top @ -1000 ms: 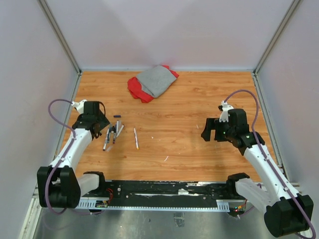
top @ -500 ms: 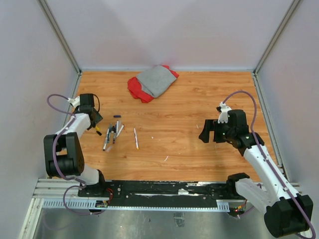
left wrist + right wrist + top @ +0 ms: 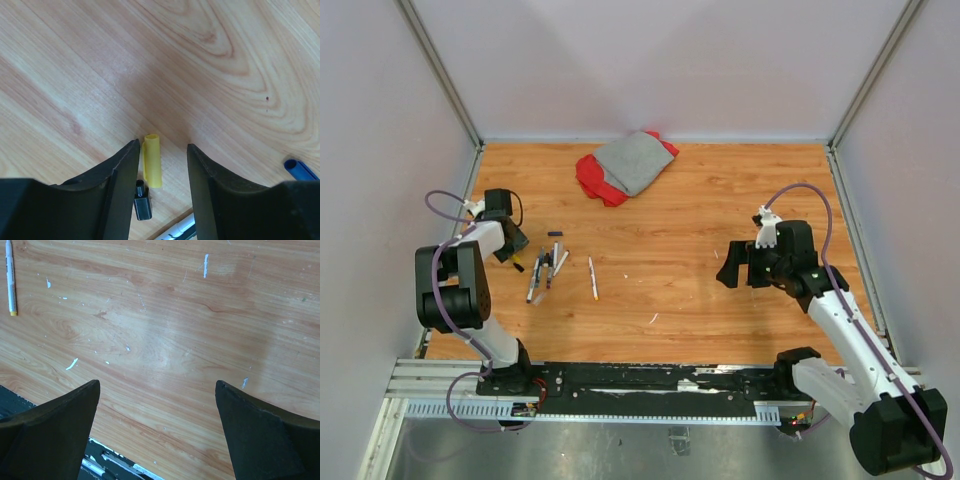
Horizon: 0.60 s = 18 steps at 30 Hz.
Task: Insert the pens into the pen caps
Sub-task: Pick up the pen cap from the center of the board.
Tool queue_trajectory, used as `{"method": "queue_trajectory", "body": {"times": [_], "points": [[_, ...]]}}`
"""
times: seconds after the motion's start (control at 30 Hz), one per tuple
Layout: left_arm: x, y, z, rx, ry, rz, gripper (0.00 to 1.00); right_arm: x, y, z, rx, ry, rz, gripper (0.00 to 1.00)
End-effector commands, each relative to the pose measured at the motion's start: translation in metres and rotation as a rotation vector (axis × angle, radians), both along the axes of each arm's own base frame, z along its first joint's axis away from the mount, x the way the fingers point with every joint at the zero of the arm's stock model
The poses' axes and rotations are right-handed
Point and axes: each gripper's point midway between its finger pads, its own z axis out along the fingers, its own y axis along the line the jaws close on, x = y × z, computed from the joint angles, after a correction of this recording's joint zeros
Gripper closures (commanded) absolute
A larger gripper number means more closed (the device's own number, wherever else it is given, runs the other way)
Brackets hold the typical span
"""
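Item 1, left end effector (image 3: 512, 252): fingers apart, nothing held, low over the bench (image 3: 720, 200). The yellow cap (image 3: 152, 167) lies flat between the fingers, closer to one than the other; contact cannot be judged. Change over the last second: this arm has lowered its end effector over the cap beside the cluster of pens (image 3: 545, 272), so the step in hand reads as picking up that cap. Item 2, black cap (image 3: 142, 202): just beside the yellow one, liable to be caught in the same closing. Item 3, yellow-tipped pen (image 3: 592, 278): lying alone, right of the cluster, apparently uncapped. Item 4, right end effector (image 3: 735, 265): fingers wide apart, empty, barely moved, well apart from every pen. By appearance, 0 caps fitted so far.
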Motion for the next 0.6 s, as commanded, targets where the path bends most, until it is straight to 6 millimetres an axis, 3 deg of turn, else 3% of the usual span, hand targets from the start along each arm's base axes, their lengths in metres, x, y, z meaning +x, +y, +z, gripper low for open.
{"method": "queue_trajectory", "body": {"times": [0.0,0.17,0.57], "points": [[0.004,0.009,0.002,0.026,-0.006,0.028,0.52,0.001,0.001,0.000,0.010,-0.004,0.021,0.01],[-0.005,0.008,-0.008,0.021,0.020,0.035,0.55,0.001,0.001,0.001,0.010,-0.006,0.020,0.01],[-0.007,-0.003,-0.017,-0.032,0.002,0.011,0.76,0.001,0.000,0.004,0.007,-0.024,0.014,0.00]]}}
